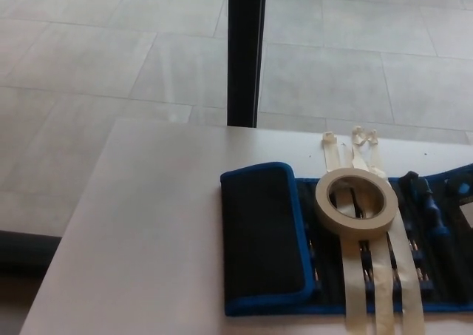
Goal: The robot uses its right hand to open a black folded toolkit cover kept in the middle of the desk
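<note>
Toolkit cover (262, 235): right flap open, left folded | tape roll (356, 200) atop | no legible writing | robot hands unseen

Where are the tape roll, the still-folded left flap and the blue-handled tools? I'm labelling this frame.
tape roll (356, 202), head view, front of ring.
left flap (262, 235), head view, black centre panel.
blue-handled tools (432, 211), head view, a handle.

The left part of the bench (140, 231) is lying bare, offering a hand wide passage. To the right the toolkit cover (262, 235) is taking up the surface to the picture's edge. A tape roll (355, 201) is sitting on it, with tape strips (357, 283) running across it. A dark post (244, 50) is rising just behind the bench's far edge.
</note>
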